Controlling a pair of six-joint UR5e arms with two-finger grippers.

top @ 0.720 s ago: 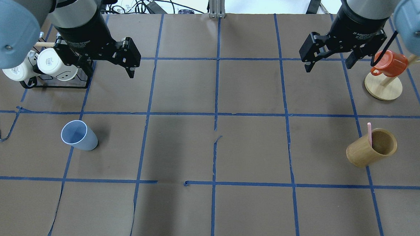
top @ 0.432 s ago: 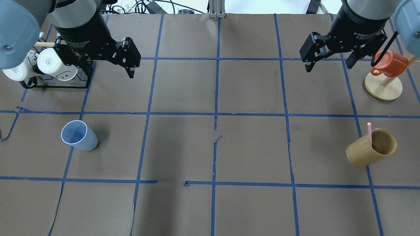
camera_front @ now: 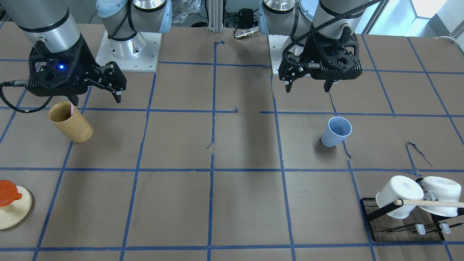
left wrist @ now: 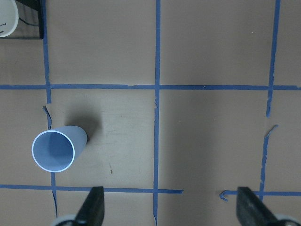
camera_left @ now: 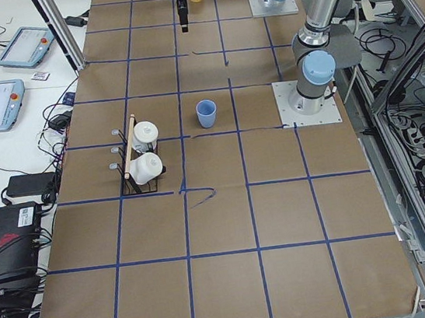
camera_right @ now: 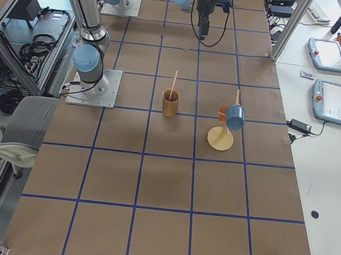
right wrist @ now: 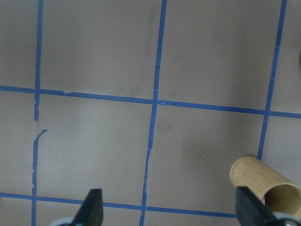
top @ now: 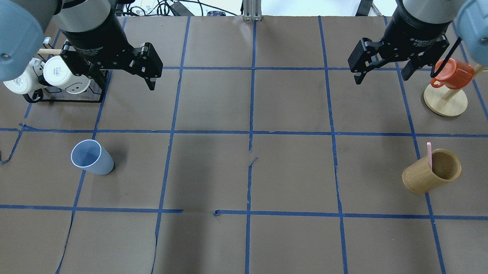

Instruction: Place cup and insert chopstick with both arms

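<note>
Well inside the table's [top: 205,243] edges, the cup [top: 91,158] stands upright.

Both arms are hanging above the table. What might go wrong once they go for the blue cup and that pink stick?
The cup stands free and looks light. The open left hand could knock it over while closing on it.
The chopstick is thin and rests against the rim of the bamboo holder. The open right hand may miss it, or tip the holder while pulling it out.
</note>
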